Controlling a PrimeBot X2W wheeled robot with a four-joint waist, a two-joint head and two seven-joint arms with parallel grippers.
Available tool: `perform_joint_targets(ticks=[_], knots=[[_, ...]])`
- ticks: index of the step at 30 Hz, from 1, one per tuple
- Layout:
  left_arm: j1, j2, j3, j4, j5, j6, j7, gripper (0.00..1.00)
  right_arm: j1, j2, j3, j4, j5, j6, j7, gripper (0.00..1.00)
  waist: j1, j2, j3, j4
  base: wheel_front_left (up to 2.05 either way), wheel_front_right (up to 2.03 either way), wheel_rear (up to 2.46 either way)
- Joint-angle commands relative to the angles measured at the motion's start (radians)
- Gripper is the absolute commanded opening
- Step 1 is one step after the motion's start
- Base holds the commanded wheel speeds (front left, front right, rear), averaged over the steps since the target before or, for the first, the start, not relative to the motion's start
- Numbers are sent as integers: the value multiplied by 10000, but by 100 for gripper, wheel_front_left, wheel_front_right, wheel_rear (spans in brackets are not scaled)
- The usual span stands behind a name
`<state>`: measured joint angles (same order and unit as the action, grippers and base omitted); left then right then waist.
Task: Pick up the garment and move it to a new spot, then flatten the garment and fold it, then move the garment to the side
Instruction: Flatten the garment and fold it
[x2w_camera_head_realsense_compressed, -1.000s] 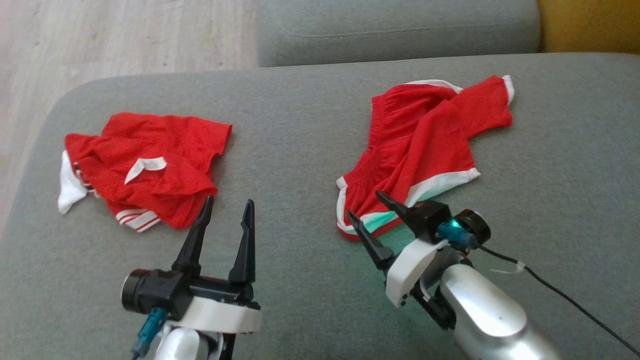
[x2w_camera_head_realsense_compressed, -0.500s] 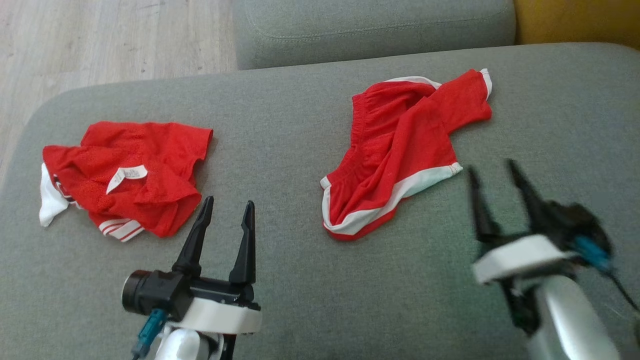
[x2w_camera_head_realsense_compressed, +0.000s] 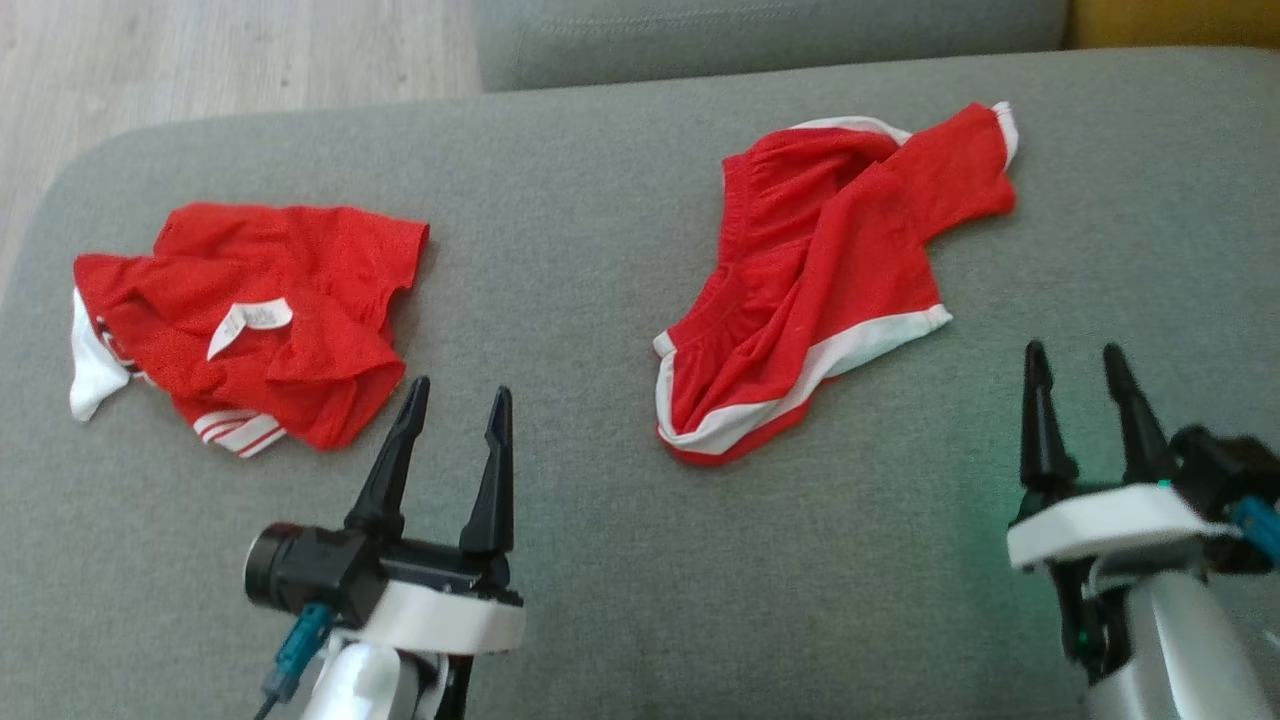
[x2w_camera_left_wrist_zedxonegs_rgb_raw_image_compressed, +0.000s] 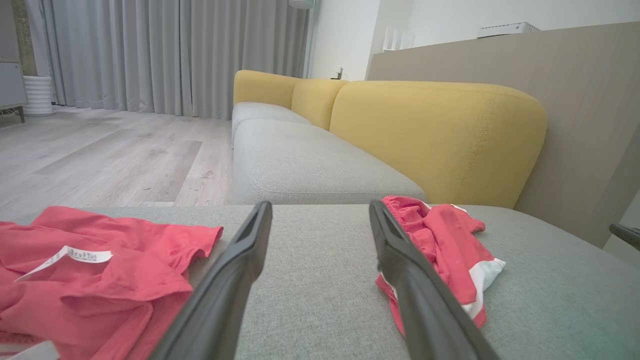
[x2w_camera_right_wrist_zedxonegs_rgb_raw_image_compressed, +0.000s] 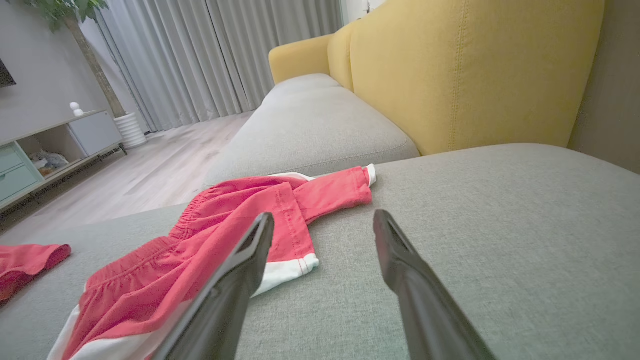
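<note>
Red shorts (x2w_camera_head_realsense_compressed: 830, 260) lie crumpled on the grey sofa cushion (x2w_camera_head_realsense_compressed: 600, 250), slanting from near-left to far-right. The right gripper (x2w_camera_head_realsense_compressed: 1073, 350), spread and empty, is nearer, off their right side; the left gripper (x2w_camera_head_realsense_compressed: 461, 388) is spread too.

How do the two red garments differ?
The left garment is bunched up, a white label showing; the right garment sprawls longer, its elastic waistband visible. The left garment has thin striped trim; the right garment a broad white hem. Both are red, crumpled, on the grey cushion.
</note>
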<state>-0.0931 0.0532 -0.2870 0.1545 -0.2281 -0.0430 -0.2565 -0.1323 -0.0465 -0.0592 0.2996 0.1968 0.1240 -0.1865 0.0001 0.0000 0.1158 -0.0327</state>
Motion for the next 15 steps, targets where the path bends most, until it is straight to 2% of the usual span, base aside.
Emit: perform_joint_targets(ticks=[1, 15], knots=[[-546, -28, 308, -326, 4, -42, -53, 100, -652, -39, 100, -40, -89, 67, -61, 100, -1, 0, 174, 133, 0, 0, 0], [-927, -29, 149, -227, -104, -73, -53, 100, -2892, -38, -906, 3150, -1526, 67, 702, 100, -1, 0, 880, 802, 0, 0, 0]])
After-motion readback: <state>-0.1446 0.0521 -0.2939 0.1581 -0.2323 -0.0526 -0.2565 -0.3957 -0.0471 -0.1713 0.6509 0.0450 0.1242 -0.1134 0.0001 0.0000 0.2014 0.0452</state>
